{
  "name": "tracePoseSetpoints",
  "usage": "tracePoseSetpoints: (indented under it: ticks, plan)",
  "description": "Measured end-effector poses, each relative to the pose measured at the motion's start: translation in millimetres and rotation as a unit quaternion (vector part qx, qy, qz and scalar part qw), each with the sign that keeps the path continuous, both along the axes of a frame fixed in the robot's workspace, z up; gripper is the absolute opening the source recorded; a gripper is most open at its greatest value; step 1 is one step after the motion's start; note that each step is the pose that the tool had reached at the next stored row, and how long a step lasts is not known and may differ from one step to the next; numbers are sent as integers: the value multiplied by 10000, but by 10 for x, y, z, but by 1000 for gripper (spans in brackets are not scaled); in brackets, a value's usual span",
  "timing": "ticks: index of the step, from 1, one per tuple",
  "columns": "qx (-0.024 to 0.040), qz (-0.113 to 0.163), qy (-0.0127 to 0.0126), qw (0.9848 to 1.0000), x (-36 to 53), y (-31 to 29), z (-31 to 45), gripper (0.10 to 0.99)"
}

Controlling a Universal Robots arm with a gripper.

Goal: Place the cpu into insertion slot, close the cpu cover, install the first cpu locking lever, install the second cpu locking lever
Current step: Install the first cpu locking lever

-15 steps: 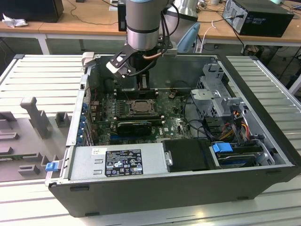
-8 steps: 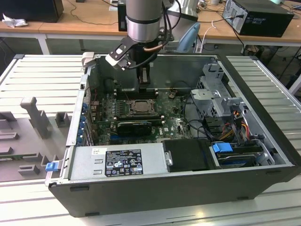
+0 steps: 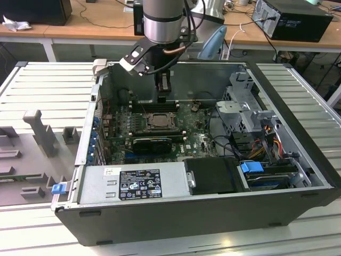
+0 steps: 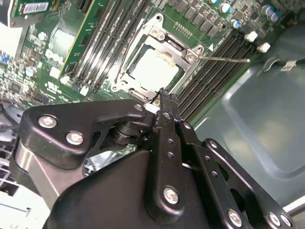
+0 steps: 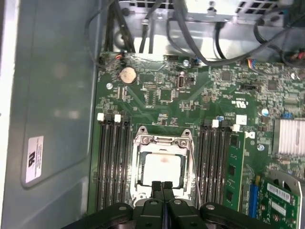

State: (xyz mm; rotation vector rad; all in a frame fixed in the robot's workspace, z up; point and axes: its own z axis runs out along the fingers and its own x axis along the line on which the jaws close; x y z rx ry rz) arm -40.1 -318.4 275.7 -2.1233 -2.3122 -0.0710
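Starting with the exterior view: the open computer case [image 3: 176, 213] sits on a grey slatted metal table [image 3: 48, 80] with wooden desks [image 3: 96, 26] behind it. My arm drops in from above, so my gripper [image 3: 163, 97] hangs just over the green motherboard [image 3: 197, 141], close to the case's far wall. The insertion slot [image 3: 158, 120] is right in front of the fingertips. Room-wise, the power supply [image 3: 133, 184] fills the near side and the drive cage [image 3: 242, 106] crowds the exterior view's right, so the free space is straight up over the board. In the second wrist view my gripper [image 4: 162, 95] is pinched fully together with nothing between the fingers, its tip poised just off one edge of the socket. The cpu [image 4: 155, 69] is seated in the slot, pale face up. The cpu cover [image 4: 188, 59] looks to be lying flat around it, with the chip showing through the window. One thin locking lever [image 4: 224, 59] sticks out sideways across the black memory slots [image 4: 214, 71], pointing toward the bare grey case floor beyond the board's edge. In the first wrist view it's the same deal: gripper [image 5: 162, 185] closed and empty right at the socket's edge, cpu [image 5: 162, 167] inside the cpu cover [image 5: 162, 140], and memory slots [image 5: 112, 157] tight on both sides. Loose black cables [image 5: 190, 38] hang past the board's far edge, and the plain case wall [image 5: 57, 95] runs alongside.
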Motion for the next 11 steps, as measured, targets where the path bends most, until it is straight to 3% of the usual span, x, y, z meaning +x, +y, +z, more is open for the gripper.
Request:
tracePoseSetpoints:
  ticks: [4, 8, 11]
  plan:
    - [0, 369, 0, 9993, 0, 0, -1, 106]
    - [0, 802, 0, 9968, 0, 0, -1, 106]
    - [0, 937, 0, 9956, 0, 0, -1, 106]
